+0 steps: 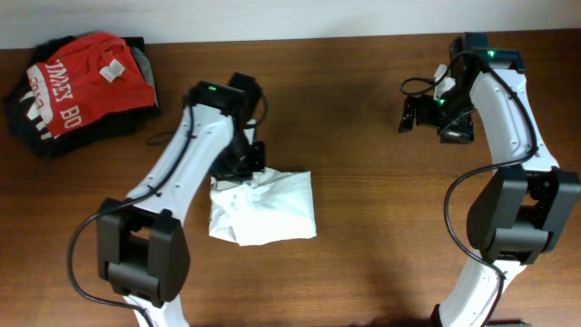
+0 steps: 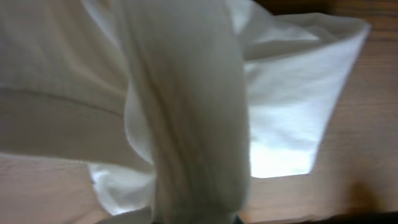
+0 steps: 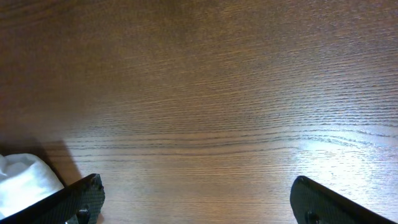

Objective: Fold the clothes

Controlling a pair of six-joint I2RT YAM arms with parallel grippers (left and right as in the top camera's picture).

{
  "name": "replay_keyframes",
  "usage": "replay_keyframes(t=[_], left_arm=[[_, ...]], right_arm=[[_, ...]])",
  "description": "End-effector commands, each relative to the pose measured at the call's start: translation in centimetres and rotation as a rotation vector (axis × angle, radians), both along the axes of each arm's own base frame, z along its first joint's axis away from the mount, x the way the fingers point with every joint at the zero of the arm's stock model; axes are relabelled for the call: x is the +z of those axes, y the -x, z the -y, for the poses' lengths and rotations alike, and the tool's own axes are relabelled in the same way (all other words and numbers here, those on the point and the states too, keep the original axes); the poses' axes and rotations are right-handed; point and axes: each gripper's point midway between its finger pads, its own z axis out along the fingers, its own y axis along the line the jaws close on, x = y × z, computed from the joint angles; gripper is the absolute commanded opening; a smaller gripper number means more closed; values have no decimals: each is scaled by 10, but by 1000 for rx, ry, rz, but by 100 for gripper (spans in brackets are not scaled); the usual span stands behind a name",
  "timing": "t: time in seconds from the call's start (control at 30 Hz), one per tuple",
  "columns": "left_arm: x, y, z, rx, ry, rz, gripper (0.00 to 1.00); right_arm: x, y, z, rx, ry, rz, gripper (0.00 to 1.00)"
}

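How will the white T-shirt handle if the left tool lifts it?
Probably floppy: in the left wrist view the white T-shirt hangs in soft folds. Likely light, as the cloth looks thin. Its loose layers on the wooden table may slide or unfold rather than lift together.

Right under the left pincer (image 1: 247, 165), the white T-shirt (image 1: 272, 207) shows as thin, soft cotton, matt and creased, with light glowing through its single layers. Below the right pincer (image 3: 196, 202), the table (image 3: 205, 93) is brown wood, smooth and fine-grained, with a soft sheen. That pincer's fingers (image 3: 78, 198) look like matt black plastic. Far outside the left pincer, the red shirt (image 1: 77, 73) is matt cloth lying on dark clothes (image 1: 23, 113).
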Motion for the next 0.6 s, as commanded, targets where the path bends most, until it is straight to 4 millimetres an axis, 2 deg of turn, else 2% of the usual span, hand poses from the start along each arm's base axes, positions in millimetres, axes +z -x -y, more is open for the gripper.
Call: replay_keyframes(t=[0.0, 0.17, 0.27, 0.33, 0.43, 0.47, 0.5, 0.57], left_arm=[[5, 7, 23, 11, 27, 19, 1], [-13, 21, 46, 11, 30, 5, 2], [-27, 27, 66, -14, 79, 9, 2], [-29, 30, 85, -37, 148, 10, 2], [-29, 30, 97, -42, 165, 30, 2], [-29, 30, 100, -49, 169, 36, 5], [-29, 32, 103, -57, 171, 38, 17], [-29, 34, 106, -68, 172, 38, 18]], right_arm=[[-3, 1, -2, 0, -7, -10, 99], [-3, 1, -2, 0, -7, -10, 99], [-3, 1, -2, 0, -7, -10, 99], [-3, 1, -2, 0, -7, -10, 99], [-3, 1, -2, 0, -7, -10, 99], [-3, 1, -2, 0, -7, -10, 99], [-3, 1, -2, 0, -7, -10, 99], [-3, 1, -2, 0, -7, -10, 99]])
